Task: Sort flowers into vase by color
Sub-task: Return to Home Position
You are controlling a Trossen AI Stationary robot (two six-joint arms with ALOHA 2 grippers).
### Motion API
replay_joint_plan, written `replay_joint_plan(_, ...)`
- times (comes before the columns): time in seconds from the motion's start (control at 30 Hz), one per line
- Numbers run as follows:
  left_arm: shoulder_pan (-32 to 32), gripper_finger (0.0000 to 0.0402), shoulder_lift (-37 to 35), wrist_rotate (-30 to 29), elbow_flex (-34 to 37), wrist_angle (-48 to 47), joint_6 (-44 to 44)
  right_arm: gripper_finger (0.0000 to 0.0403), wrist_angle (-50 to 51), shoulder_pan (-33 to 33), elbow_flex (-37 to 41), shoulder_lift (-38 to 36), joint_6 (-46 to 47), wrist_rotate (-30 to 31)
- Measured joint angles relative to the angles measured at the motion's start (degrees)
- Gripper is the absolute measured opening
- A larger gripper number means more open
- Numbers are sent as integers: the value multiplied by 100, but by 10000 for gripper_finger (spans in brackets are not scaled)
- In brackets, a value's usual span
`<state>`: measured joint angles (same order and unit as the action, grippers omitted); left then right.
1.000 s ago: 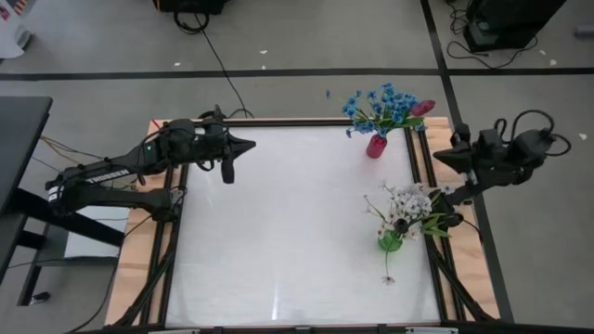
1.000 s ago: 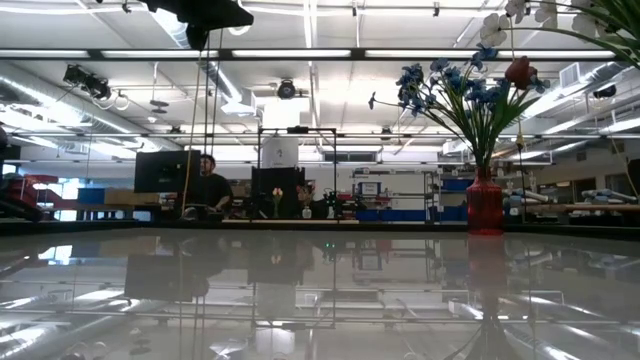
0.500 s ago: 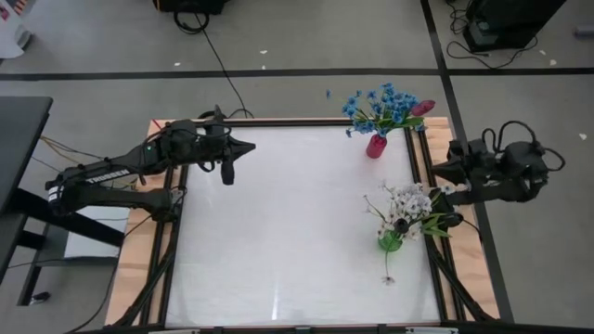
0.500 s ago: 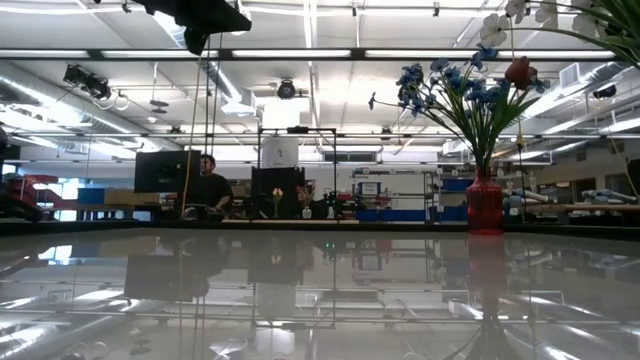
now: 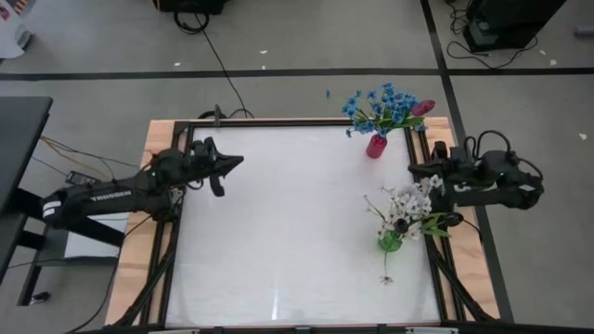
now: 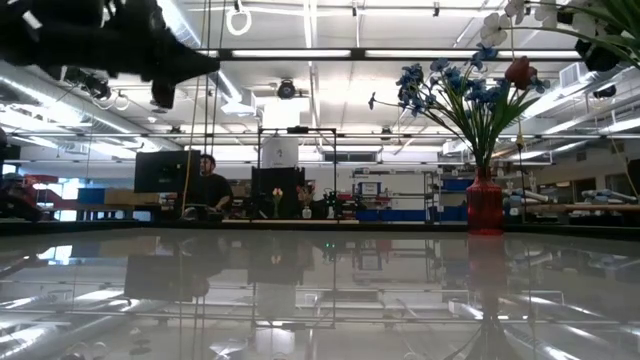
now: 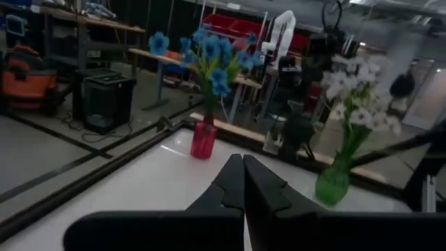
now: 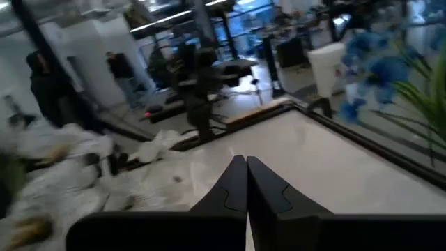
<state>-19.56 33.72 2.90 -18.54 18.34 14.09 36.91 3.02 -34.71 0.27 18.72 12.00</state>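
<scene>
Two dark robot arms over a white table [image 5: 278, 232], seen from above; the flowers are sorted into two vases on the right side; blue flowers [image 5: 382, 104] and a red-pink bud [image 5: 422, 108] stand in a red vase [image 5: 375, 146] at the far right corner; white flowers [image 5: 410, 202] stand in a green vase [image 5: 390, 242] nearer along the right edge; one thin stem [image 5: 387, 264] reaches from the green vase toward the near edge, and whether it lies on the table or hangs from the vase cannot be told; the left gripper [image 7: 243, 160] hangs above the far left part of the table, fingers pressed together and holding nothing; the right gripper [image 8: 246, 162] sits at the right edge, between the two vases and just beside the white flowers, fingers likewise together and empty; sorting isn't finished, and the step in hand appears to be the right arm's approach to the flowers; the next move calls for bringing the right arm further in over the table without brushing the white blooms or tipping the green vase.
</scene>
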Motion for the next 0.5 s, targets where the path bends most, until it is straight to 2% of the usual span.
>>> replay_joint_plan(0.1, 29, 1, -238, 1, 300, -55, -105, 7, -162, -2, 132, 9, 91, 148)
replay_joint_plan(0.27, 29, 2, -310, 0, 402, -394, -254, 7, -474, -2, 528, 8, 87, 187)
replay_joint_plan(0.5, 29, 2, -302, 1, 401, -800, -546, 7, -1351, 0, 1196, 3, -40, -26)
